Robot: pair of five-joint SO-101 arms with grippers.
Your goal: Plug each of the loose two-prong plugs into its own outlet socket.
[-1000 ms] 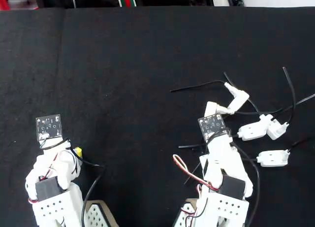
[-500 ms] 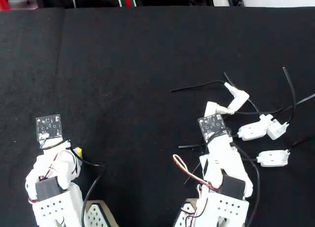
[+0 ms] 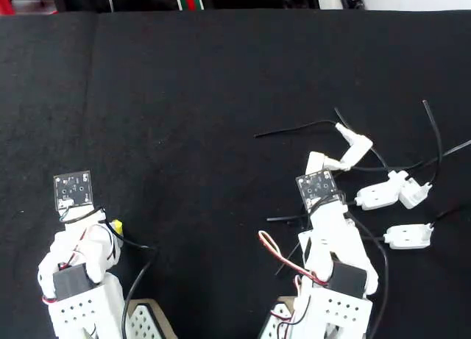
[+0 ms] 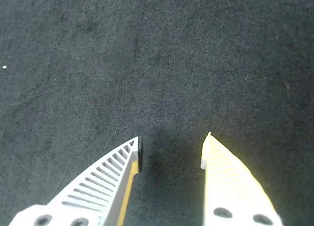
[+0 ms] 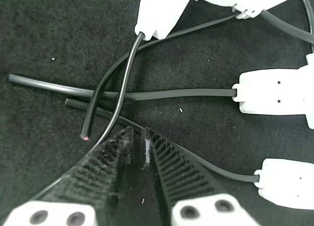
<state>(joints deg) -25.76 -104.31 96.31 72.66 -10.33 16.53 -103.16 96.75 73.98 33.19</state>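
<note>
Partly open, left end effector (image 4: 170, 138) holds nothing; right end effector (image 5: 138, 133) nearly closed over cable (image 5: 93, 109).

The left arm (image 3: 77, 269) stood at the near-left edge of the table (image 3: 184, 81), and the right arm (image 3: 335, 258) at its near-right. The left gripper (image 4: 171, 138) hung over bare cloth. The connectors all lay on the right half. A tilted plug (image 3: 353, 144) lay farthest back, just beyond the right arm. An outlet socket (image 3: 377, 197) lay to that arm's right, touching a second plug (image 3: 413, 192) on its outer side. Another connector (image 3: 407, 236) lay nearer, apart from them. Cords (image 3: 294, 127) crossed among them, and one cord (image 5: 103, 113) ran under the tips of the right gripper (image 5: 137, 138).
</note>
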